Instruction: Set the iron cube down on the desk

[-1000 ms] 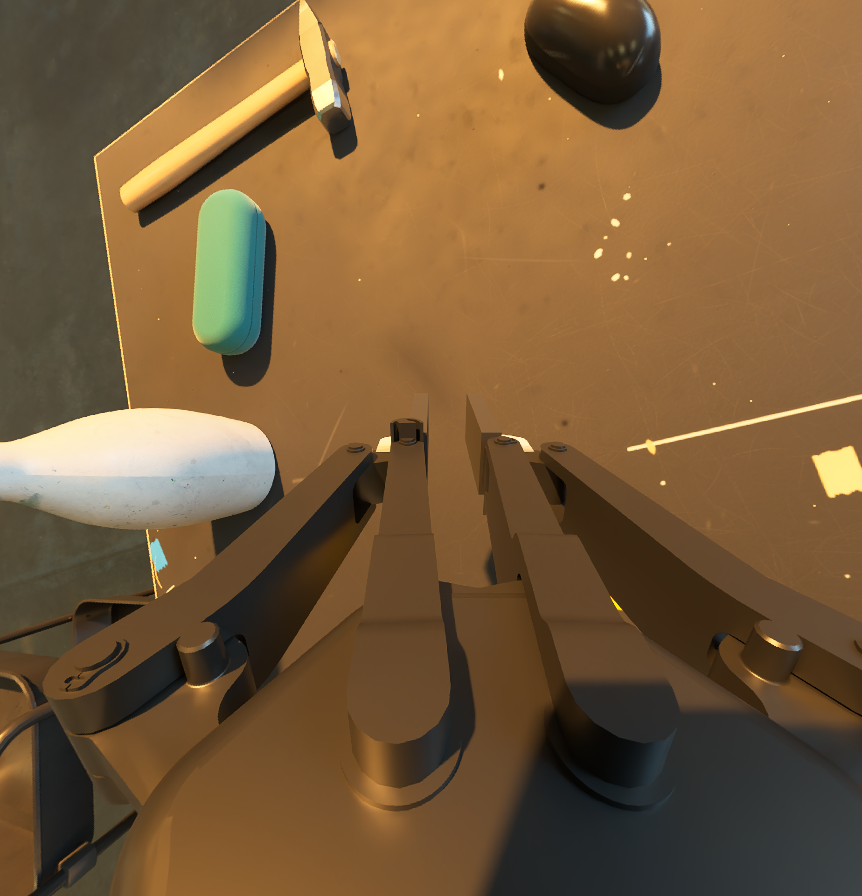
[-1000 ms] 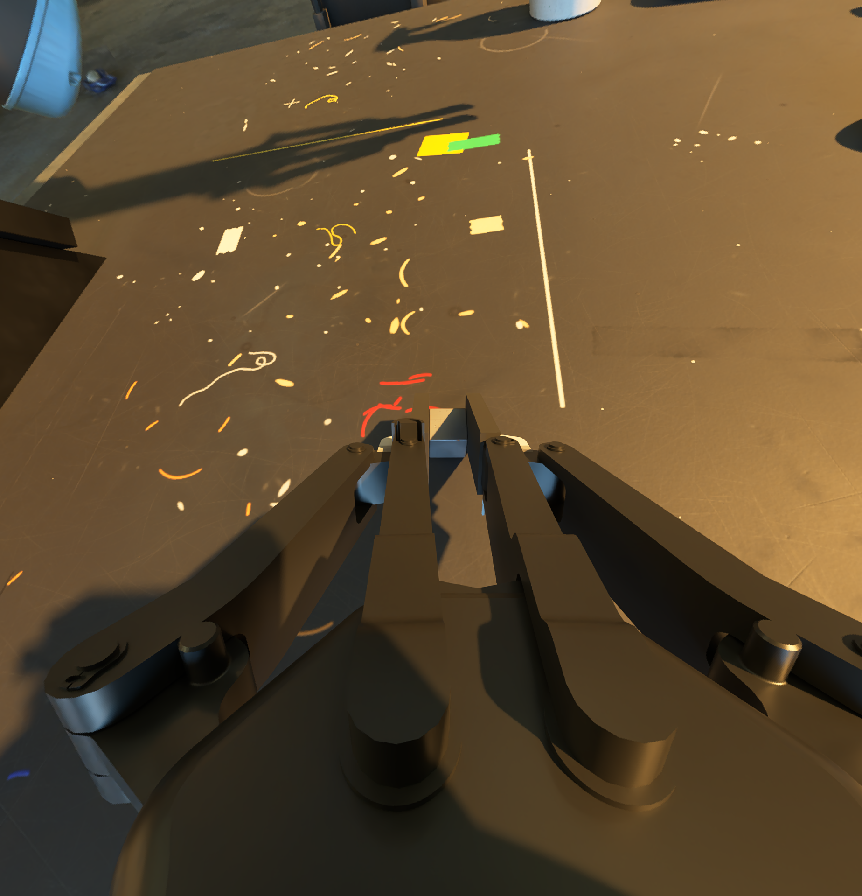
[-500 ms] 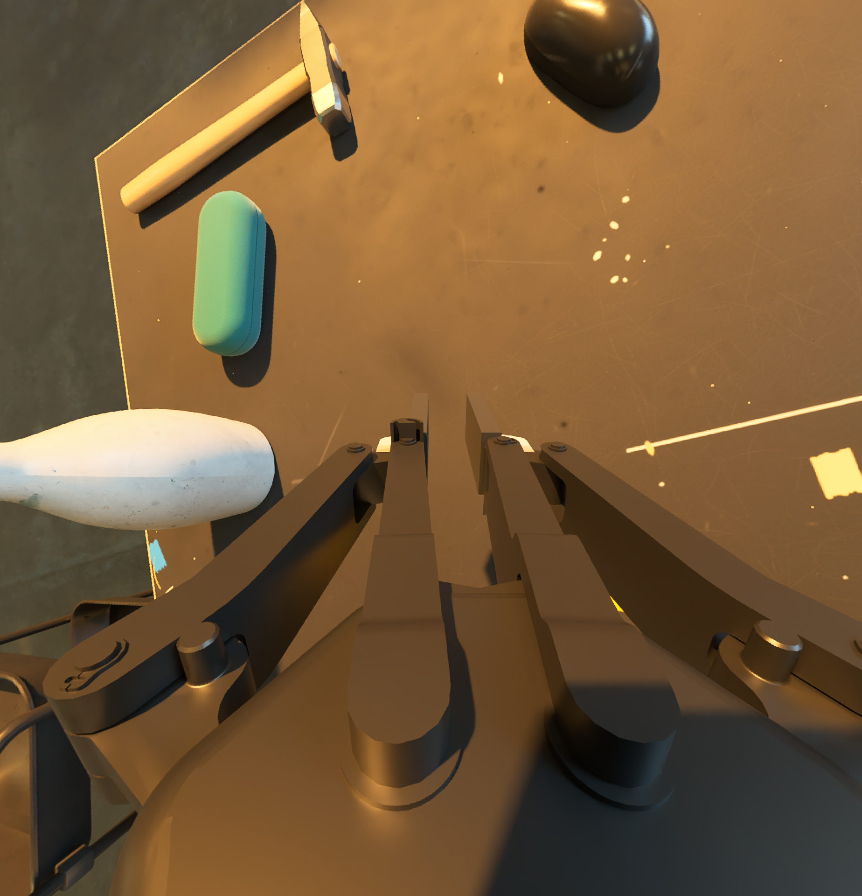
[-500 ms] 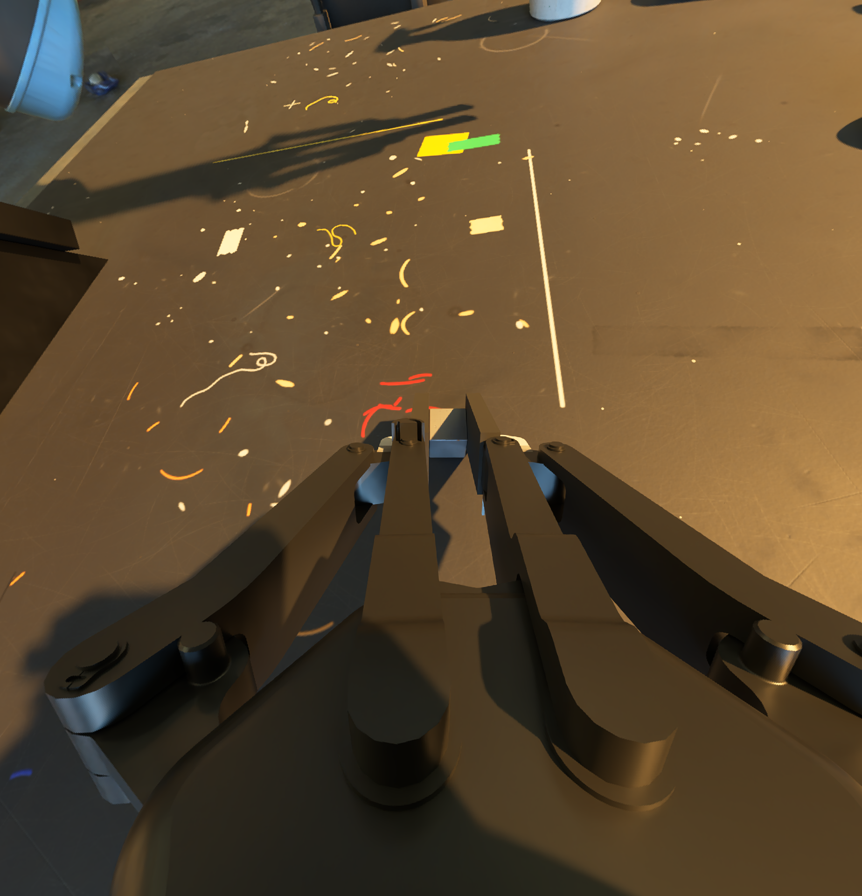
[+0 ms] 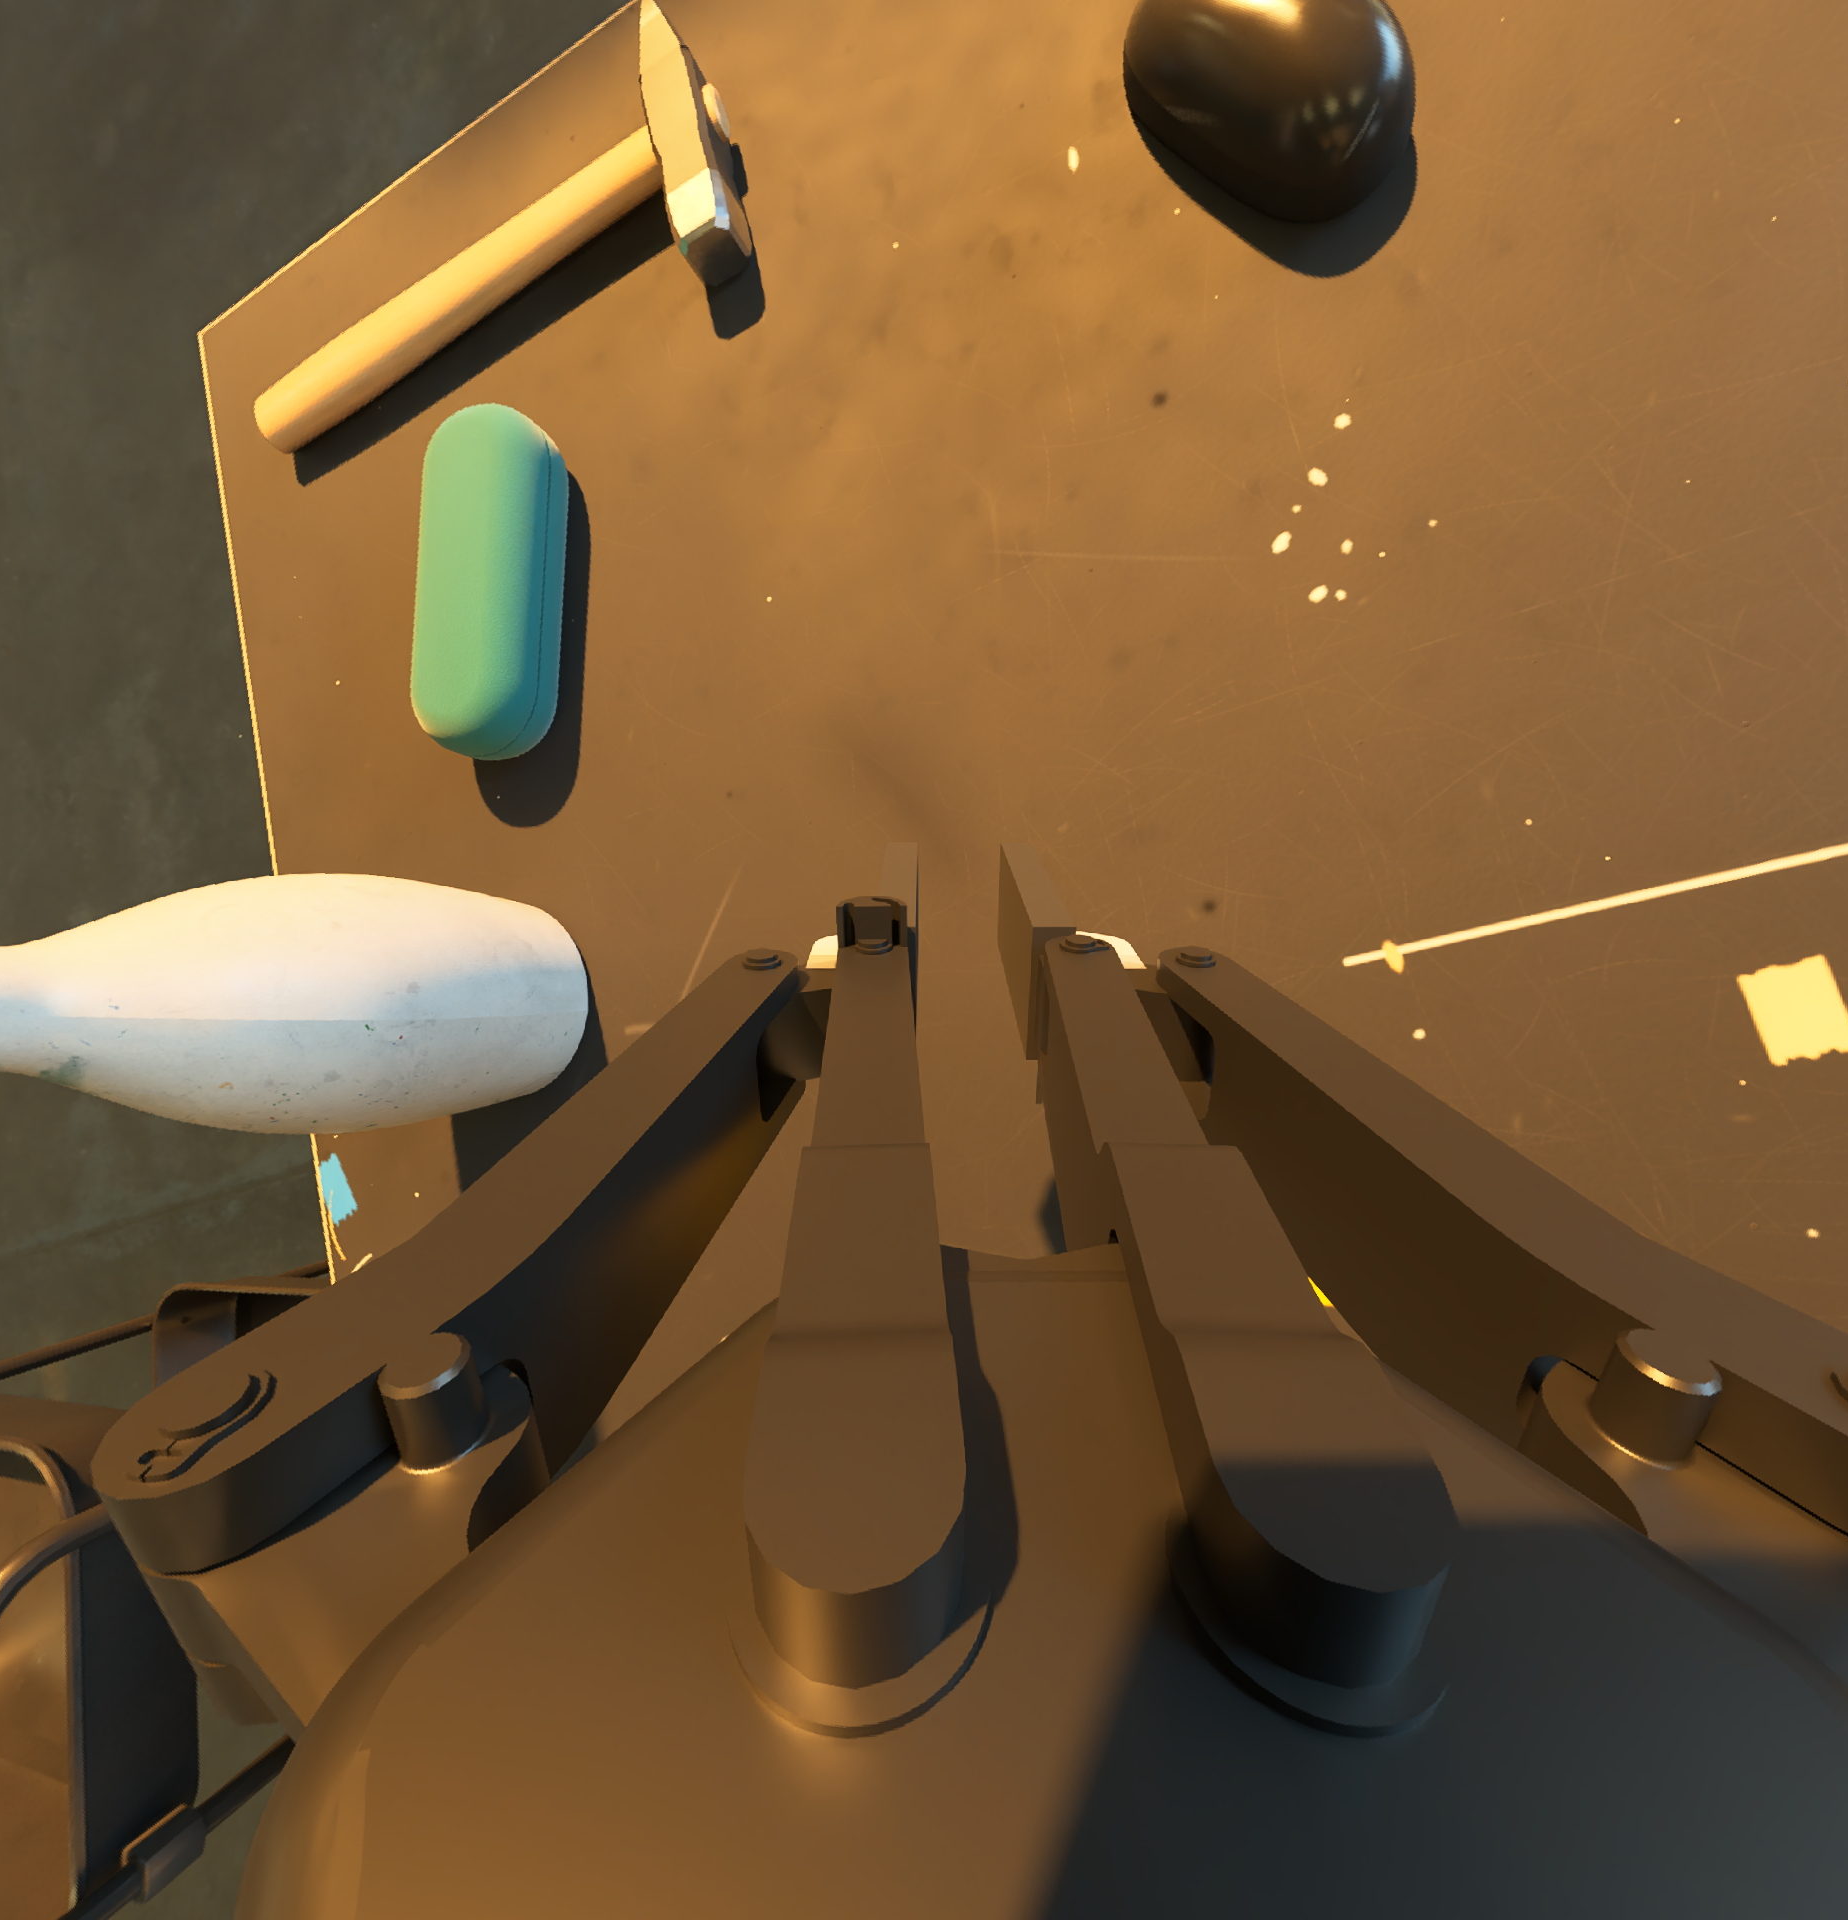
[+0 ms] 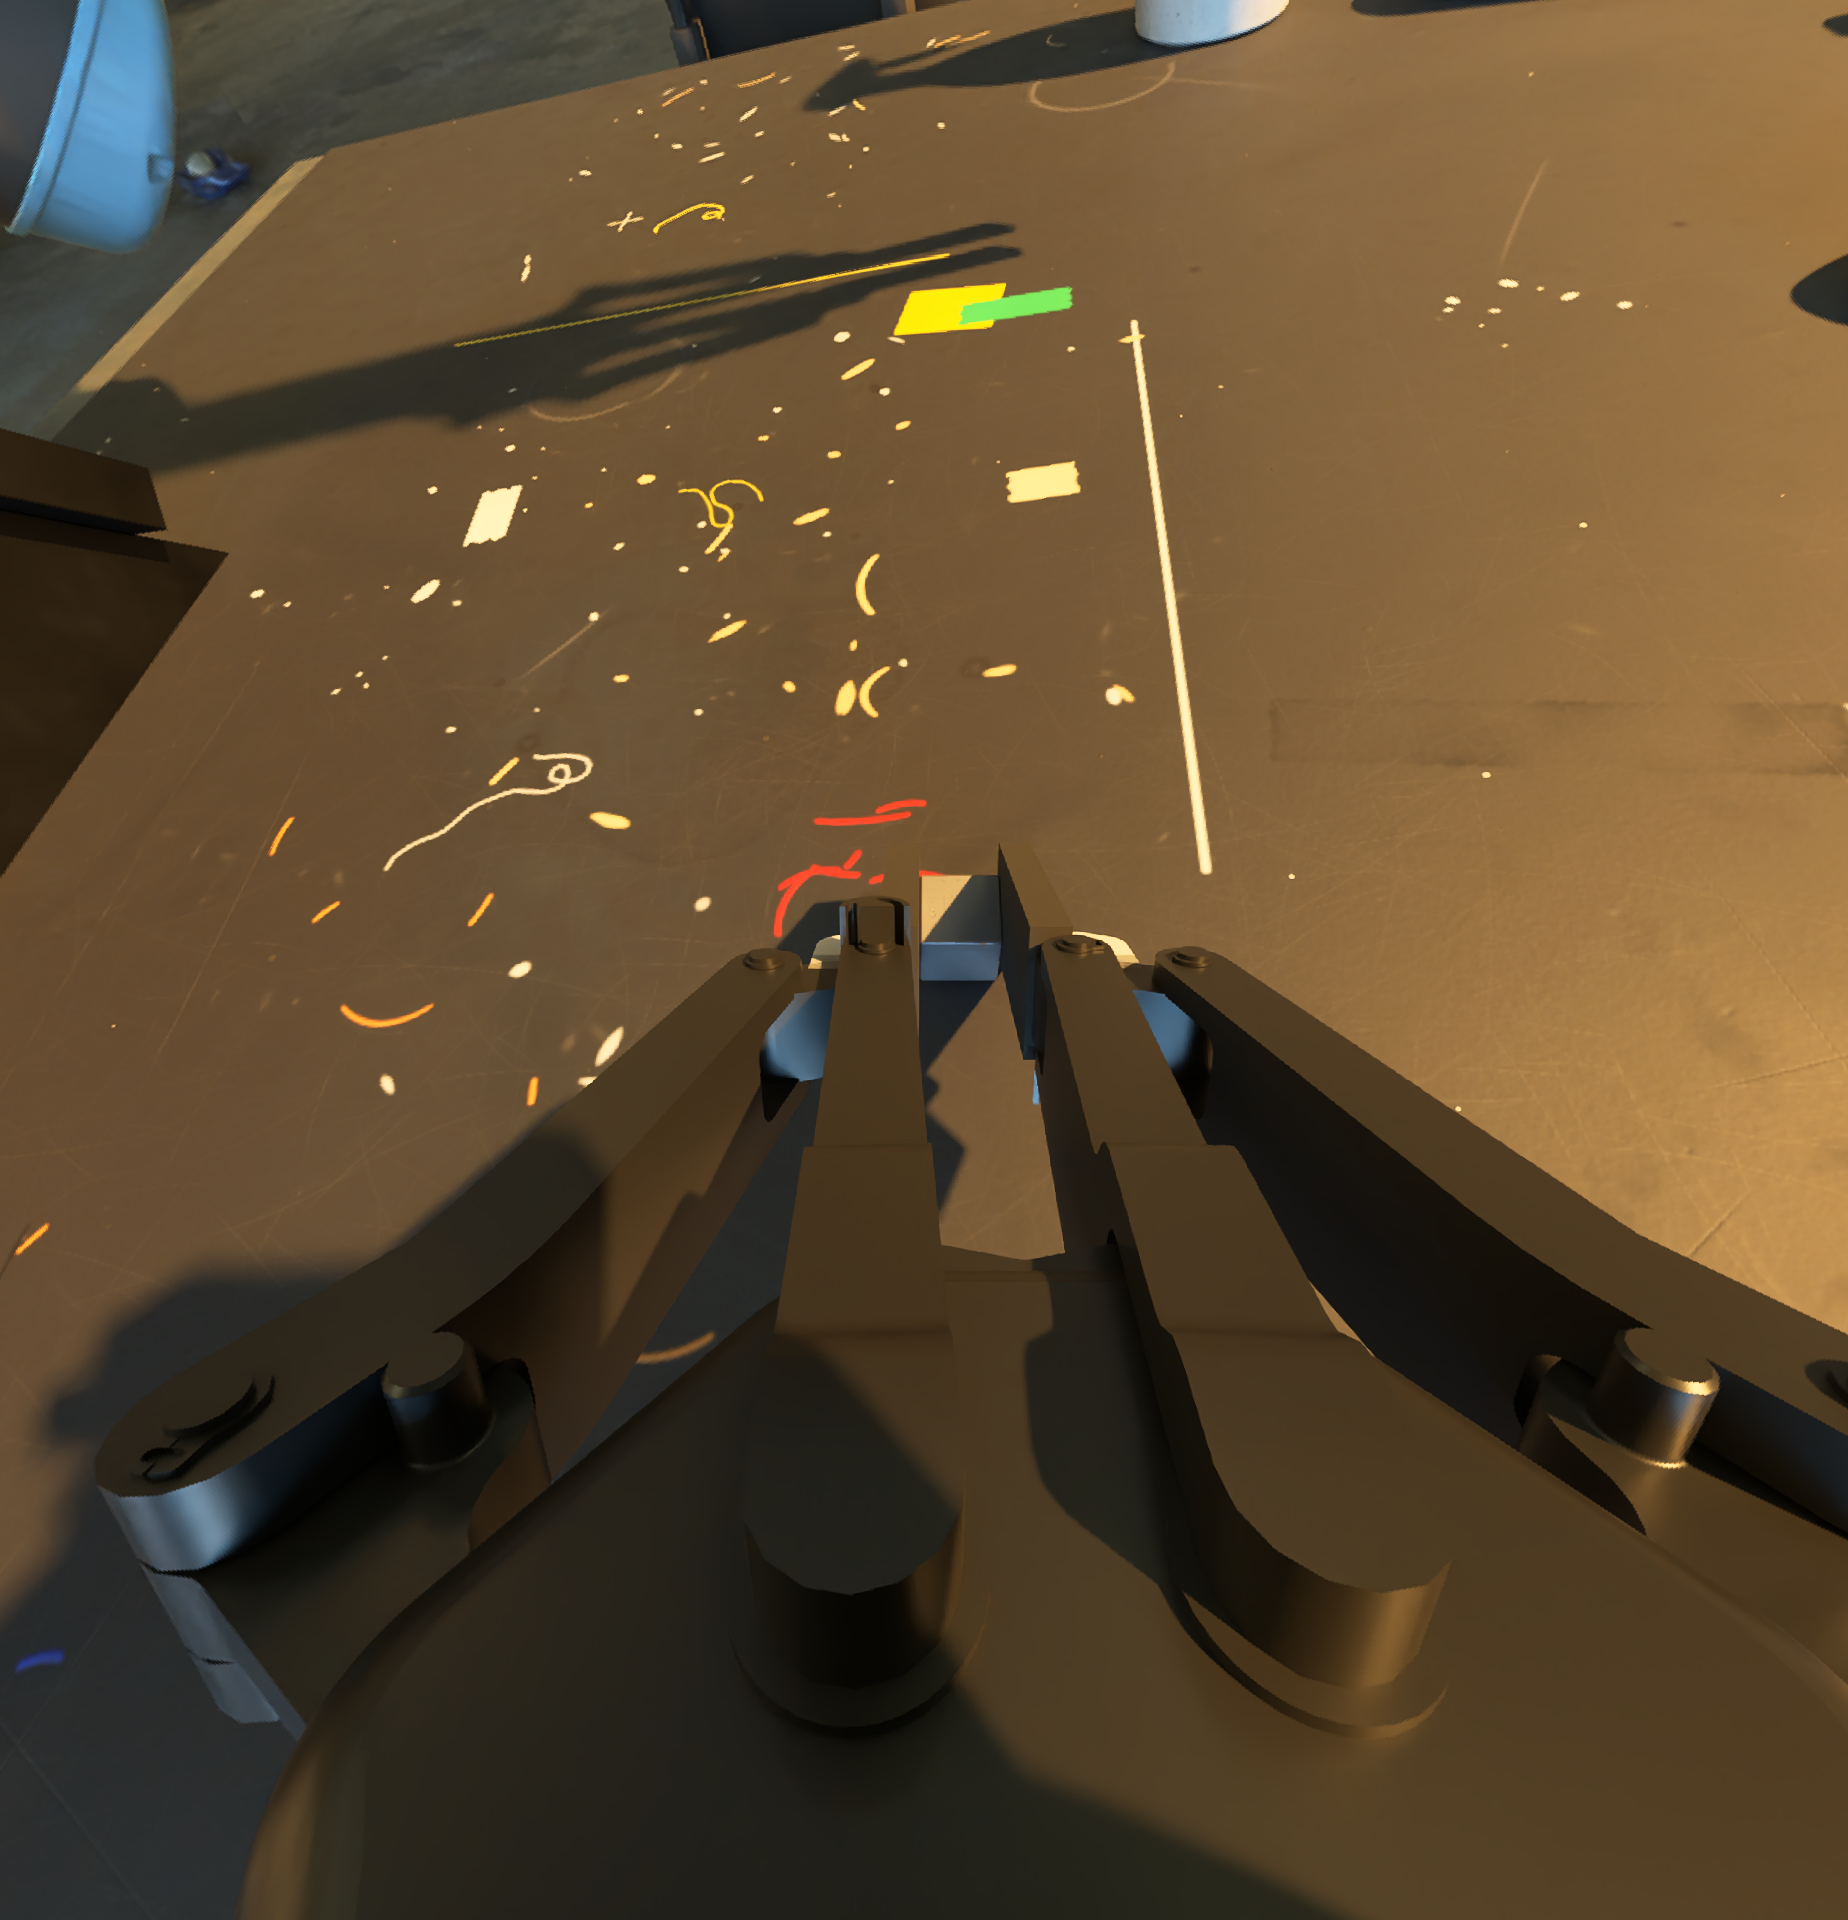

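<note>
The iron cube (image 6: 959, 923) is a small grey metal block pinched between the tips of my right gripper (image 6: 958, 891), which is shut on it. It hangs just over the scuffed brown desk (image 6: 1419, 935), by some red scribbles; I cannot tell whether it touches the surface. My left gripper (image 5: 956, 883) points down at a bare patch of desk (image 5: 1003, 520), with its fingers drawn nearly together and nothing between them. The cube does not show in the left wrist view.
By the left gripper lie a wooden-handled hammer (image 5: 463, 281), a green oblong case (image 5: 489, 582), a white bowling pin (image 5: 276, 1003) overhanging the desk's left edge, and a black rounded object (image 5: 1268, 99). In the right wrist view a dark box (image 6: 58, 644) stands at the left.
</note>
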Motion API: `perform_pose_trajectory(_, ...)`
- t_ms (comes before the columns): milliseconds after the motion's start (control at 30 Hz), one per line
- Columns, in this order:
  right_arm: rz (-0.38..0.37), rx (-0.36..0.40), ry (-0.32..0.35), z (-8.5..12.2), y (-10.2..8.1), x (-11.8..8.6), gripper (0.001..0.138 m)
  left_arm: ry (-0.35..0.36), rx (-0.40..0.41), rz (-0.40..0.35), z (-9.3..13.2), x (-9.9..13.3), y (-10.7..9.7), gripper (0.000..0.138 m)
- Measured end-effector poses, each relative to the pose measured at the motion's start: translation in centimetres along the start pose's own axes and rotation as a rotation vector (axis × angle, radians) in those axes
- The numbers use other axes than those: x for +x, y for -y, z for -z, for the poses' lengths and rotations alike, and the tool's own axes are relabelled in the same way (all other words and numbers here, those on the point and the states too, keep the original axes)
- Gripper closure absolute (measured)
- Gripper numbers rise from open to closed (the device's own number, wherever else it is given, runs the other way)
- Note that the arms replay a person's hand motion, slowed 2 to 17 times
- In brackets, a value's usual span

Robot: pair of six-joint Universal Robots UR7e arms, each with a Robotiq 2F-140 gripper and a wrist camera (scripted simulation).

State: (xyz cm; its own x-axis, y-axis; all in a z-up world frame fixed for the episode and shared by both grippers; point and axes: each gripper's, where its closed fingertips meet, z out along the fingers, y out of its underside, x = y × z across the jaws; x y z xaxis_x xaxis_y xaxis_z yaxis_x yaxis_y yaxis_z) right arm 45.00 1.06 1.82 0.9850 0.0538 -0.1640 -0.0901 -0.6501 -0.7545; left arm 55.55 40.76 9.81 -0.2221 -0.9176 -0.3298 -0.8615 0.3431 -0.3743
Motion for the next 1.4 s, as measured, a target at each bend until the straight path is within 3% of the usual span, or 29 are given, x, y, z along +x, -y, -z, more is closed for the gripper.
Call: perform_pose_trajectory(1400, -0.003, 0.001, 0.003, 0.0, 0.0, 0.0, 0.119, -0.036, -0.032, -0.029, -0.5, 1.1, -0.3, 0.118)
